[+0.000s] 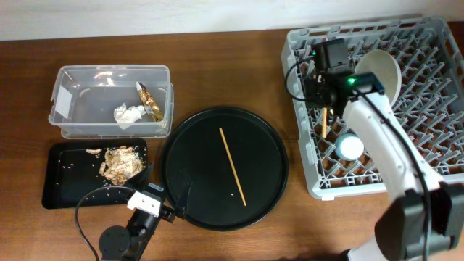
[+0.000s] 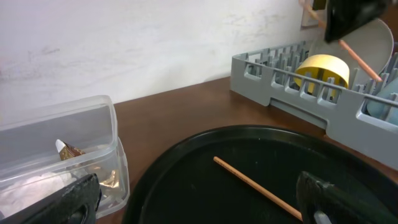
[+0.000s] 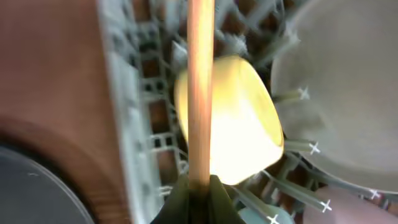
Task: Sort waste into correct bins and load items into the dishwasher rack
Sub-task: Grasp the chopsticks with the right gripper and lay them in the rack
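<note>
My right gripper is shut on a wooden chopstick and holds it over the grey dishwasher rack, above the yellow bowl; the chopstick also shows in the overhead view. The pale plate stands in the rack, with a blue cup near its front. A second chopstick lies on the round black tray. My left gripper is open, well above that tray's left part, near this chopstick. The clear tub holds a white tissue and a wrapper. The black tray holds food scraps.
The rack's near wall stands just right of the round tray. The clear tub sits close on the left. A white wall runs behind the table.
</note>
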Available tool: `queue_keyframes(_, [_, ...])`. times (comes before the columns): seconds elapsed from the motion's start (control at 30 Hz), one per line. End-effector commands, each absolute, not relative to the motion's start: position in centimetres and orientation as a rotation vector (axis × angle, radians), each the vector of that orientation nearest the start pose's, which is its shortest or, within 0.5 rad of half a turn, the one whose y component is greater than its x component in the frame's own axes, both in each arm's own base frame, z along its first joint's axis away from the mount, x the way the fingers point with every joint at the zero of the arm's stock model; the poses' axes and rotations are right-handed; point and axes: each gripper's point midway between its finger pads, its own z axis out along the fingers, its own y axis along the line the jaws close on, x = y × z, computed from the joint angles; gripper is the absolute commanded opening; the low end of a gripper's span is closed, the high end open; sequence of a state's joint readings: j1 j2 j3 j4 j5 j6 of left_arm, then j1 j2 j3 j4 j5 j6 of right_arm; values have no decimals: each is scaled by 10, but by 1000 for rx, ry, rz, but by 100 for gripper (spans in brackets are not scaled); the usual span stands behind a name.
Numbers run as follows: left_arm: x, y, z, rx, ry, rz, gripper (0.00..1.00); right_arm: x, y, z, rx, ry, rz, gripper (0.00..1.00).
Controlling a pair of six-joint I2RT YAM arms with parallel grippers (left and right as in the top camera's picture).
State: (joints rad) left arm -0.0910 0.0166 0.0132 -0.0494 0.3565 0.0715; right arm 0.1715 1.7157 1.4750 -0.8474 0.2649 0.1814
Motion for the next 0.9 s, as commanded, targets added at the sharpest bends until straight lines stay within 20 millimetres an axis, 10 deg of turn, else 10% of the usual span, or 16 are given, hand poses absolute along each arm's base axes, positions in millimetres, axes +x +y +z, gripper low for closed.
queue_keyframes(0.0, [229, -82, 163, 417, 1579, -299, 99, 409, 35, 125, 40, 2769, -204, 36])
queue_keyframes(0.13, [229, -82, 163, 417, 1579, -299, 99, 369, 137, 152, -268, 2764, 71, 47])
queue_keyframes(0.27, [229, -82, 163, 417, 1579, -299, 100, 298, 236, 59, -332, 2944, 118, 49])
queue_keyframes(0.4, [229, -82, 163, 417, 1579, -299, 99, 273, 269, 5, -401, 3040, 173, 36])
queue_keyframes(0.53, [229, -82, 163, 417, 1579, -299, 99, 271, 257, -3, -372, 3071, 86, 4])
queue_keyframes(0.63, [229, -82, 163, 417, 1578, -299, 99, 304, 229, 70, -223, 2932, 186, 4])
queue_keyframes(0.7, [229, -82, 163, 417, 1579, -299, 99, 334, 180, 133, -143, 2759, 194, 4])
queue_keyframes(0.77, [229, -82, 163, 417, 1579, -299, 99, 372, 75, 197, -11, 2537, 27, 4])
queue_keyframes(0.8, [229, -82, 163, 417, 1579, -299, 99, 381, 39, 195, -7, 2536, -33, 4])
queue_keyframes(0.87, [229, -82, 163, 417, 1579, -299, 99, 387, 40, 167, -7, 2613, 28, 4])
